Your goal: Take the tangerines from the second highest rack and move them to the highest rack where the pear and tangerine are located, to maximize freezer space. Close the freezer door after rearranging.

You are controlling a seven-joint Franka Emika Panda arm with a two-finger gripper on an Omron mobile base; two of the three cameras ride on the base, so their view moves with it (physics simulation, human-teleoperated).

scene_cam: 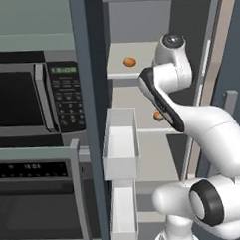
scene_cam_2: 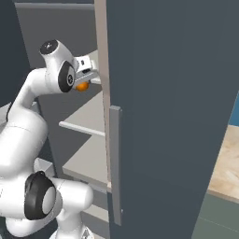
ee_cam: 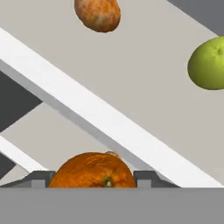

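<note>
The gripper pinches a round orange tangerine; a round green pear sits at two o'clock on the pale flat top shelf.

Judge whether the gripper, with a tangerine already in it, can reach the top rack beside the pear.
Probably yes: the gripper is shut on the held tangerine just outside the highest rack, with bare shelf between the pear and the other tangerine.

Hand view: held tangerine part-hidden behind grey gripper body, lower half unseen; pear clipped at right edge; second tangerine clipped at top. Left base view: tangerine on second highest rack part-hidden behind arm. Right base view: freezer door blocks most of interior; gripper part-covered by door edge.
</note>
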